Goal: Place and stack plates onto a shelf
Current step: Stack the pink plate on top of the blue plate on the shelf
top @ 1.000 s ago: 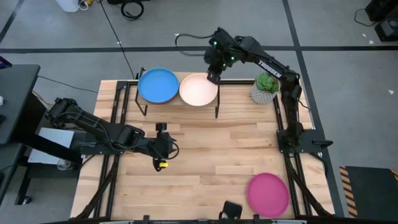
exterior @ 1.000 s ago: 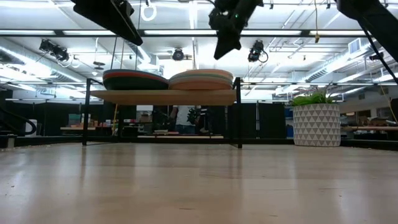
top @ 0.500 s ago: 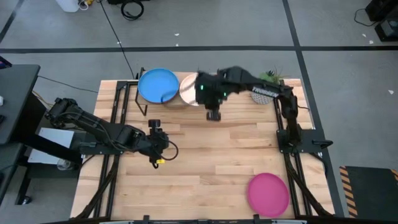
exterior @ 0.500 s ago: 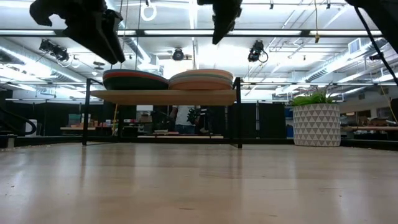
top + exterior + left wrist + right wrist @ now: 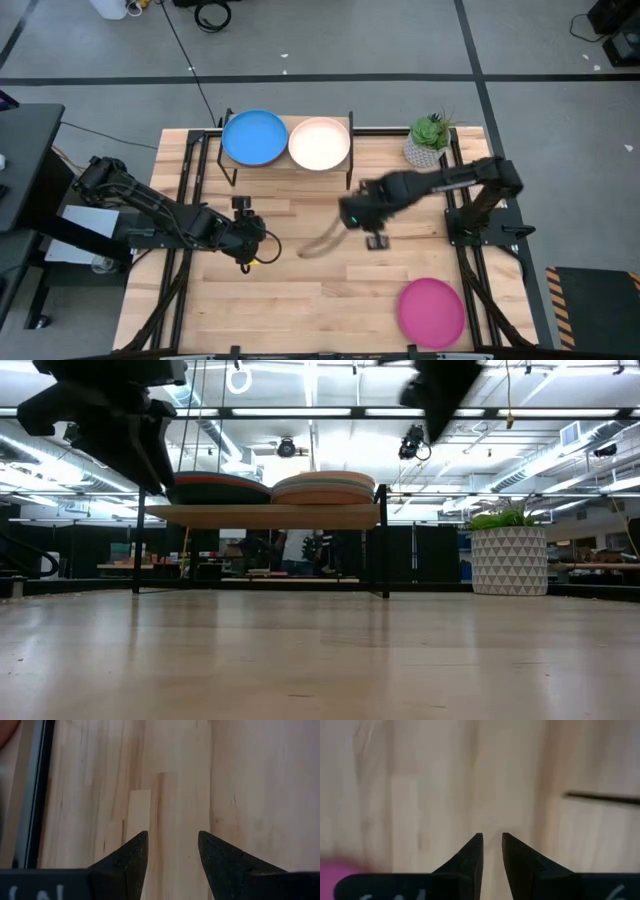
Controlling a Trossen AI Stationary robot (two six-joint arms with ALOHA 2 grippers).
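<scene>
The shelf (image 5: pixel 262 515) stands at the table's far edge and bears two stacks of plates. The left stack shows a blue plate (image 5: pixel 254 137) on top, the right stack a cream plate (image 5: pixel 319 143). Both stacks also show in the low view, the left one (image 5: pixel 218 488) and the right one (image 5: pixel 325 487). A magenta plate (image 5: pixel 432 311) lies flat on the table at the near right. My right gripper (image 5: pixel 373 238) hangs over mid-table, right of centre, empty, its fingers a narrow gap apart (image 5: pixel 492 840). My left gripper (image 5: pixel 248 240) hangs over the table's left half, open and empty (image 5: pixel 173 840).
A potted plant (image 5: pixel 427 142) stands at the far right, beside the shelf. Black frame rails run along the table's left (image 5: pixel 185 200) and right (image 5: pixel 455 200) sides. Bare wood lies between the shelf and the magenta plate.
My right gripper has left the cream stack on the shelf and swung toward the table's near and right edges, toward the magenta plate. My left gripper has shifted a little toward the table's left edge and down. The plates have not moved.
</scene>
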